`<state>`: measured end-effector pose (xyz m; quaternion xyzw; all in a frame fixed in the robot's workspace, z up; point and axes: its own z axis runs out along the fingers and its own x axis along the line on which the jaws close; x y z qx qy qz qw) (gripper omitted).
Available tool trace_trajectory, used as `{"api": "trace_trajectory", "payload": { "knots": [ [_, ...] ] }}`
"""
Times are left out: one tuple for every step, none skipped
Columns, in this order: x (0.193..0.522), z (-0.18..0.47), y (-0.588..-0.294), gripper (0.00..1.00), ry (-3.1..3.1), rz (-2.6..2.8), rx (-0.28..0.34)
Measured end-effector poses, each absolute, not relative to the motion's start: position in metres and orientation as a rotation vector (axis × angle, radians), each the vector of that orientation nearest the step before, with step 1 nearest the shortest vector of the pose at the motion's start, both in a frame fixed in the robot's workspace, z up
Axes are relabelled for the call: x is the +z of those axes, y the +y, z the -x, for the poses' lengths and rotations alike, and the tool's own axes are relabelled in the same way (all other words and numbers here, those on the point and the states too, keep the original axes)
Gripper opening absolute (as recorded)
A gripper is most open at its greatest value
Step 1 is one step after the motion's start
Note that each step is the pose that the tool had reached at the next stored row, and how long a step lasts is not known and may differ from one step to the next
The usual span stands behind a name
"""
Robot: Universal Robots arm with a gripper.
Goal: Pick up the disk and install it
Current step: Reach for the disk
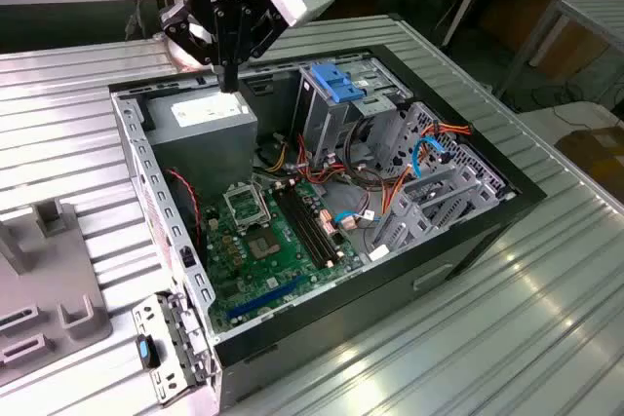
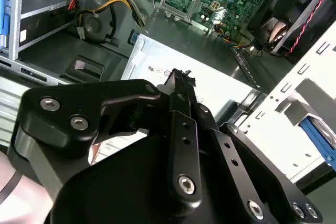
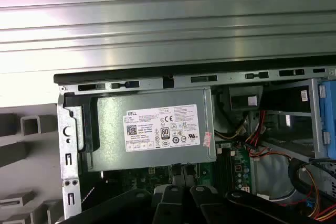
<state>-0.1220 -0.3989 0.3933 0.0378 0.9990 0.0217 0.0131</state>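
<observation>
While your claw point(image 1: 229, 85) hangs clenched on nothing just above the power supply point(image 1: 200, 129), in the corner of the open computer case point(image 1: 132, 143) toward the exterior view's left, you cannot tell where the disk lies. A blue strip point(image 2: 319, 139) by the case's wall is the latch atop the metal drive cage.

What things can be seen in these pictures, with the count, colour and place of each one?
table: one, silver, ribbed, under everything
computer case: one, black, lying open on the table
power-supply box: one, grey with white label, in a corner of the case
motherboard: one, green, on the case floor
latch: one, blue, atop the metal drive cage
cables: several, red, orange, blue, beside the cage
fixture: one, grey, exterior view's left
gripper: one, black, shut, over the power-supply box
</observation>
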Motion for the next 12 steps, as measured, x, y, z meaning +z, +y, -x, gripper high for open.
{"api": "trace_trajectory", "payload": {
  "knots": [
    [0.3933, 0.1220, -0.3990, 0.11, 3.112, -0.118, 0.068],
    [0.3933, 0.1220, -0.3989, 0.11, 3.112, -0.118, 0.068],
    [0.3933, 0.1220, -0.3989, 0.11, 3.113, -0.118, 0.068],
    [0.3933, 0.1220, -0.3989, 0.11, 3.112, -0.118, 0.068],
    [0.3933, 0.1220, -0.3989, 0.11, 3.113, -0.118, 0.068],
    [0.3933, 0.1220, -0.3989, 0.11, 3.112, -0.118, 0.068],
    [0.3933, 0.1220, -0.3989, 0.11, 3.113, -0.118, 0.068],
    [0.3933, 0.1219, -0.3989, 0.11, 3.113, -0.118, 0.068],
    [0.3933, 0.1220, -0.3989, 0.11, 3.113, -0.118, 0.068],
    [0.3933, 0.1220, -0.3989, 0.11, 3.113, -0.118, 0.068],
    [0.3933, 0.1220, -0.3989, 0.11, 3.113, -0.118, 0.068],
    [0.3933, 0.1224, -0.3989, 0.11, 3.112, -0.118, 0.068]
  ]
}}
